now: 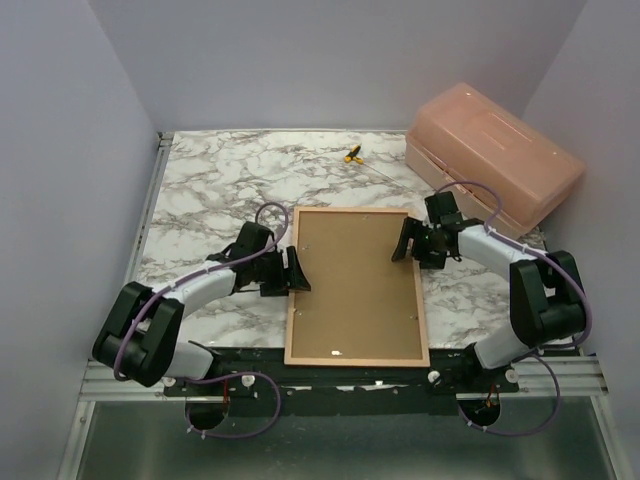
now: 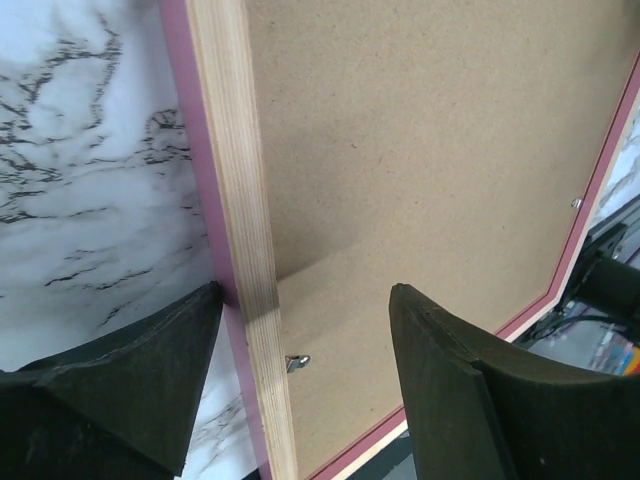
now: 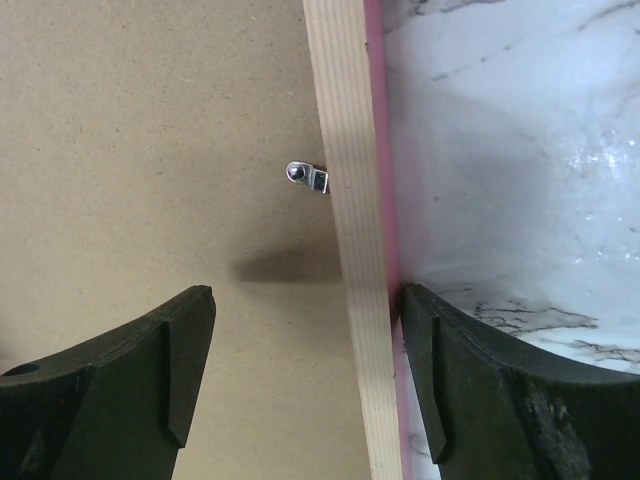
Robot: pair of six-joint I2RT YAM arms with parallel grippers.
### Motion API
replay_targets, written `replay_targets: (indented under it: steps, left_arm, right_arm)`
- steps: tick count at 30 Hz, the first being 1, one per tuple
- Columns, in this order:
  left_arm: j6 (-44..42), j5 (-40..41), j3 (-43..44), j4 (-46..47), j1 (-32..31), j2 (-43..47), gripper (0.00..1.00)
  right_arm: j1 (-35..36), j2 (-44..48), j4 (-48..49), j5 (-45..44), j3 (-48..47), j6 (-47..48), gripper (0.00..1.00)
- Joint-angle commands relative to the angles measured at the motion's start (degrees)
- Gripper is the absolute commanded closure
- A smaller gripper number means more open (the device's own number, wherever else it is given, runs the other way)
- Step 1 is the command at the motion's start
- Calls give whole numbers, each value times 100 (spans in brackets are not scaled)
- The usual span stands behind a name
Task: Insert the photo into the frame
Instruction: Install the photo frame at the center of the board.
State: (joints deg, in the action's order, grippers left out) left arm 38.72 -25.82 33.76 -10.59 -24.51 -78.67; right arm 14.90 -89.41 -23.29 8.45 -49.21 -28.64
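The frame lies face down in the middle of the table, its light wood back up and pink at its sides. The brown backing board fills it. The photo is hidden. My left gripper is open and straddles the frame's left rail, with one finger against the pink outer side and the other over the board. My right gripper is open and straddles the right rail, with one finger against the pink side and the other over the board.
A salmon plastic box stands at the back right, close behind the right arm. A small yellow and black object lies at the back centre. Small metal clips sit on the rails' inner edges. White walls close in the table.
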Motion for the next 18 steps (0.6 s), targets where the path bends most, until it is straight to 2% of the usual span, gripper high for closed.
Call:
replay_targets:
  steps: [1,5,8,11,15,18]
  left_arm:
    - [244,-188,-404,-284,-450,-99,32]
    - [362,-34,-444,-344,-832,108,32]
    - [350,325,-394,-634,-851,342,26]
    - [211,971,-39,-1167,-823,408,21]
    - [-21,1800,681,-1838,-753,182,18]
    - [-259,2000,1166,-1938,-646,-191,18]
  right_arm:
    - [-13,183,173,253,299,-157,19]
    - [-14,541,122,144,543,-228,19]
    - [-13,948,102,-204,716,-326,17]
    - [-22,1231,78,-434,764,-367,12]
    - [-23,1241,9,-524,665,-320,11]
    - [-22,1125,7,-470,610,-307,11]
